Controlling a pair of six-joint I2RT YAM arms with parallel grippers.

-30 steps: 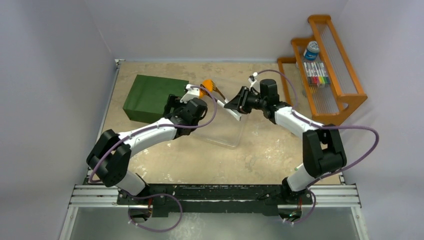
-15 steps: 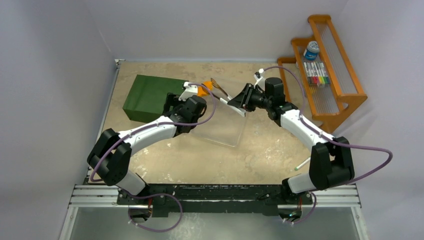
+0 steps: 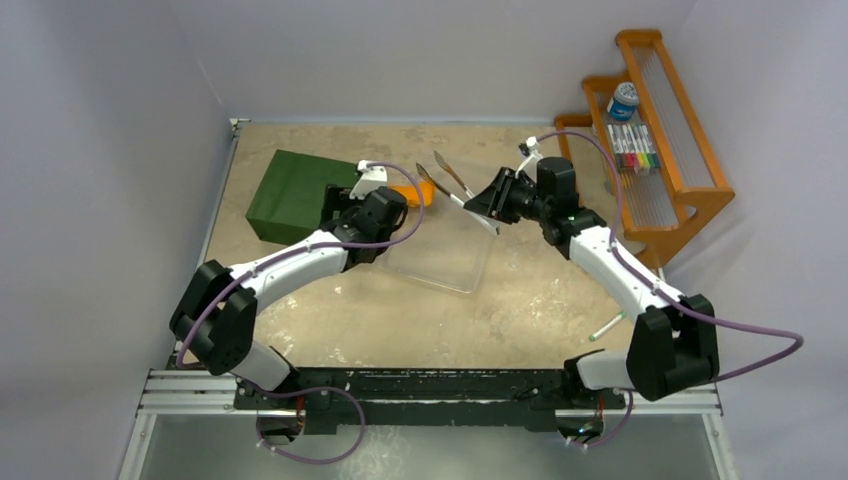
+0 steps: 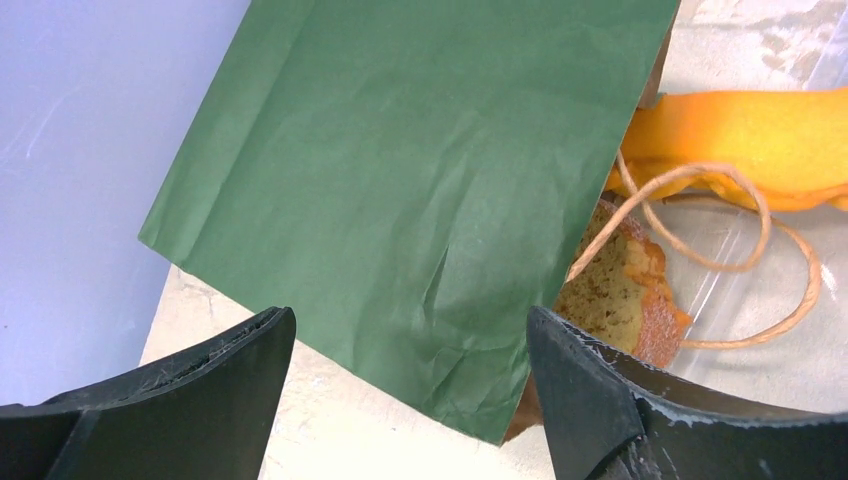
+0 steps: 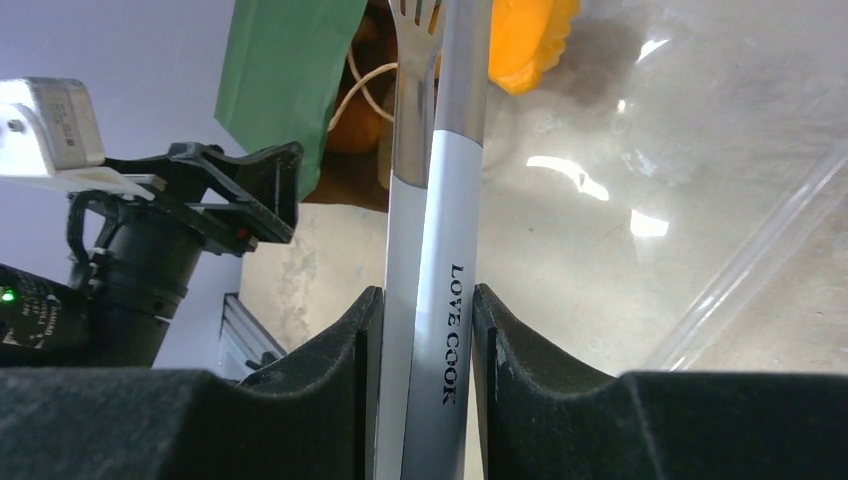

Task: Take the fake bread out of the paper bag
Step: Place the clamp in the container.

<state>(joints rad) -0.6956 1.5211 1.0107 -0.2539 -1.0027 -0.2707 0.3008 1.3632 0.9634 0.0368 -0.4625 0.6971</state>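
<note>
Across mottled table (image 3: pixel 540 300), dark green paper bag (image 3: pixel 295 190) lying flat at upper left of overhead frame, mouth facing clear plastic tray (image 3: pixel 445 255) at centre. Left gripper (image 4: pixel 408 325) hovering over bag's mouth end, fingers spread wide, gripping nothing. Right gripper (image 5: pixel 425 310), right of centre, pinching handle of metal tongs (image 3: pixel 452 178), tips pointing toward bag. Fake bread (image 4: pixel 760 130) lying at bag's mouth: orange loaf stretching over tray's edge, tan slice (image 4: pixel 620 290) peeking from under green paper, string handles (image 4: pixel 700 215) looping alongside.
</note>
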